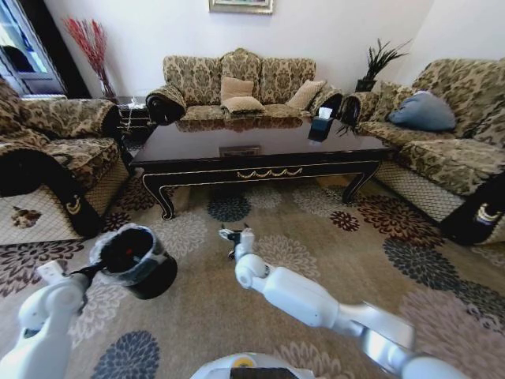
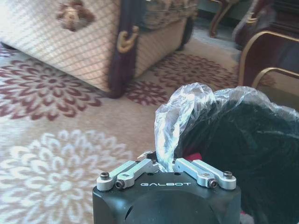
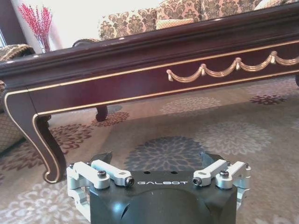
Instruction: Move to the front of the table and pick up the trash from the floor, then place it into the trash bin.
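Observation:
The trash bin point(image 1: 154, 278) is a small black bucket with a clear bag over its rim, standing on the carpet to my front left. My left gripper point(image 1: 93, 271) is shut on the bag-covered rim point(image 2: 164, 161). The dark inside of the bin point(image 2: 243, 140) shows a bit of red; the trash is otherwise hidden. My right gripper point(image 1: 230, 234) hovers low over the carpet before the table point(image 1: 260, 144), open with nothing between its fingers point(image 3: 156, 156). The table's gold-trimmed apron point(image 3: 140, 70) and a curved leg point(image 3: 46, 144) stand close ahead of it.
Patterned sofas ring the table at the left point(image 1: 47, 158), back point(image 1: 237, 83) and right point(image 1: 450, 150). A tissue box point(image 1: 319, 126) stands on the tabletop. The left sofa's base point(image 2: 70, 42) is close to the bin. Flowered carpet point(image 1: 347, 260) lies open to the right of my right arm.

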Motion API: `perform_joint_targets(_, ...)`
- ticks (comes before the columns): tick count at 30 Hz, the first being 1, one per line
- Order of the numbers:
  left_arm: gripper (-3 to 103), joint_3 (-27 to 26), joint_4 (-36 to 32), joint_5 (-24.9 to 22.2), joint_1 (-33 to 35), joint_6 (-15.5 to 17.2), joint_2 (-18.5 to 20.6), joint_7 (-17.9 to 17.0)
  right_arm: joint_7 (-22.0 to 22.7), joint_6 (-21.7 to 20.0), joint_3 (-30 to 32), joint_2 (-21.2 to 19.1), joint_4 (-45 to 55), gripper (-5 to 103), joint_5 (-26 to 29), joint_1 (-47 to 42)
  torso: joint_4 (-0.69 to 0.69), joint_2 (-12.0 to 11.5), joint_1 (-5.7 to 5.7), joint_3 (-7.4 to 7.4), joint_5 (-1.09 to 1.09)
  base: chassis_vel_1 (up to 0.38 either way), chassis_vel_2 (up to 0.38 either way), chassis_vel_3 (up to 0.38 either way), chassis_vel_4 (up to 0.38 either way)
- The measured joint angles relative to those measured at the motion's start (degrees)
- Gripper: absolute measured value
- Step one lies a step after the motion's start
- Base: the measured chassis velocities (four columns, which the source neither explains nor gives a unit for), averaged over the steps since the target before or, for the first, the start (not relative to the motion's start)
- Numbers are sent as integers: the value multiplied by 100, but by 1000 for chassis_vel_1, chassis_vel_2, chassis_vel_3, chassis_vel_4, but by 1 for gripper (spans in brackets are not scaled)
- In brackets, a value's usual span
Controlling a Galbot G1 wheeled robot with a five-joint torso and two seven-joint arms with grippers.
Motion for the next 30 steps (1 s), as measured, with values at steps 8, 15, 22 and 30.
perform_joint_targets(8,4,-442,326,-176,3,-2,393,8,-1098,727,73,178,-639,100,-867,-462,3,0,0,0,1,0,0,0,0)
perform_joint_targets(15,4,-568,337,-284,55,13,557,20,-1254,793,-34,348,-918,100,-1105,-520,2,0,0,-1,0,0,0,0,0)
perform_joint_targets(22,4,-697,371,-383,115,17,676,34,-1198,758,-195,527,-1102,100,-1179,-351,4,0,-1,-1,0,-93,101,99,-92)
perform_joint_targets(30,4,-603,382,-370,41,17,647,37,-800,377,-176,601,-969,100,-1251,-342,0,0,4,3,-1,-166,195,186,-188)
